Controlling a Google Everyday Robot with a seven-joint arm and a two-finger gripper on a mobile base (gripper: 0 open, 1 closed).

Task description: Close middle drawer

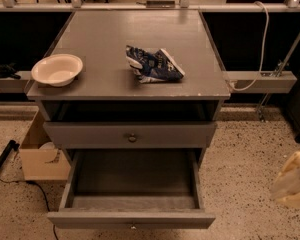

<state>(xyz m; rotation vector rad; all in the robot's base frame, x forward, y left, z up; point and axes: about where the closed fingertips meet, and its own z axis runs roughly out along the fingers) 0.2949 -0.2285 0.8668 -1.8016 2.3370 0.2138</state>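
The grey cabinet (135, 34) shows two drawer fronts. The upper front (90, 134) with a round knob (132, 137) is pushed in. Below it, the middle drawer (132, 184) is pulled far out toward me. Its inside is bare, and its front panel (90, 219) sits near the bottom edge with its knob (133, 227) just showing. The lowest drawer is hidden beneath it. My gripper (292, 181) is a pale blurred shape at the right edge, low over the floor, to the right of the open drawer and apart from it.
A white bowl (57, 69) and a crumpled blue snack bag (152, 64) lie on the cabinet top. An open cardboard box (40, 154) and a black cable (2, 159) are on the floor at left. A white cable (261, 39) and a grey rail (262, 81) are at right.
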